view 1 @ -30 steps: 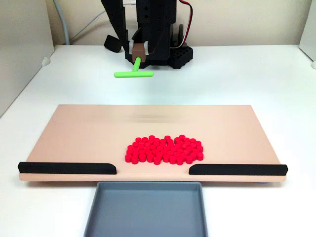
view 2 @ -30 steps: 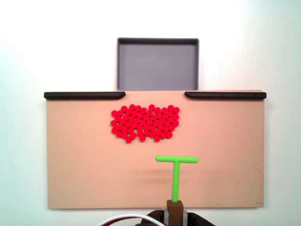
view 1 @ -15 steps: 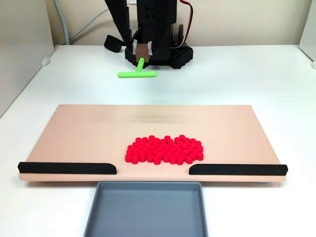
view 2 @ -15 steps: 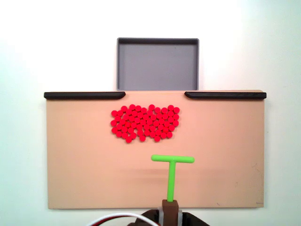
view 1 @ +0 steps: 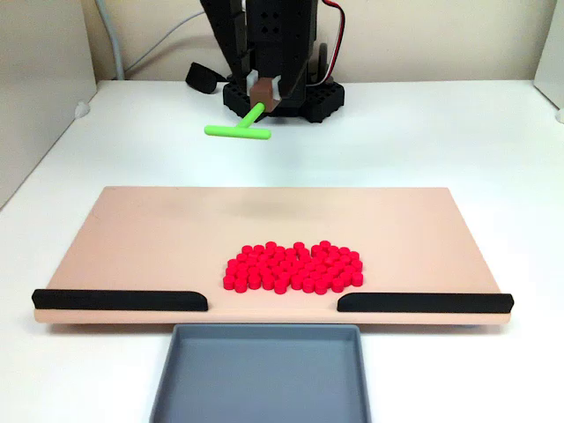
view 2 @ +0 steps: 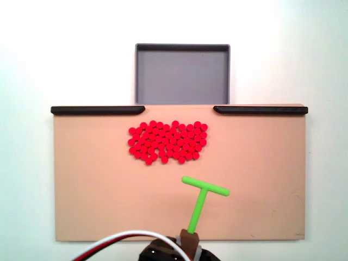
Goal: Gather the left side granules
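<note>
The granules (view 1: 293, 267) (view 2: 168, 142) lie as one tight red cluster on the tan board (view 1: 159, 238) (view 2: 98, 179), close to the gap between the two black rails. In both fixed views my gripper (view 1: 263, 95) (view 2: 188, 240) is shut on the brown block at the end of the green T-shaped stick's stem. The stick hangs in the air above the board's edge nearest the arm, tilted, with its crossbar well short of the granules.
Two black rails (view 1: 119, 300) (view 1: 424, 302) line the board's edge beside the grey tray (view 1: 261, 374) (view 2: 182, 73), which sits just past the gap. The arm's black base (view 1: 282, 97) stands on the white table behind the board.
The arm has swung and turned the stick. Its crossbar, level before, now slants. The granules have not moved.
</note>
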{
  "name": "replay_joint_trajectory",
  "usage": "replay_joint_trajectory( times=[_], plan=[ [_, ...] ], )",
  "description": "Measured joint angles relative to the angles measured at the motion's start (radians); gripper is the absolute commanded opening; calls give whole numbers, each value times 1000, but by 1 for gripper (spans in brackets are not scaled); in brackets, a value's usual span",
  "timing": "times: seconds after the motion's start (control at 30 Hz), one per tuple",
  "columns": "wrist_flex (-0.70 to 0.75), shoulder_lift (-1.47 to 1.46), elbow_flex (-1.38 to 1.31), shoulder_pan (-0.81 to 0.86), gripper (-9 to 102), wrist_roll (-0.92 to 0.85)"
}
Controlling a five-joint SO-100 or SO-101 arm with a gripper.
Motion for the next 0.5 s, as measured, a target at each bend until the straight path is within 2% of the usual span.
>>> replay_joint_trajectory(
  times=[0.17, 0.5],
  plan=[
    [0, 0, 0, -66, 0, 215],
    [0, 0, 0, -193, 0, 532]
  ],
)
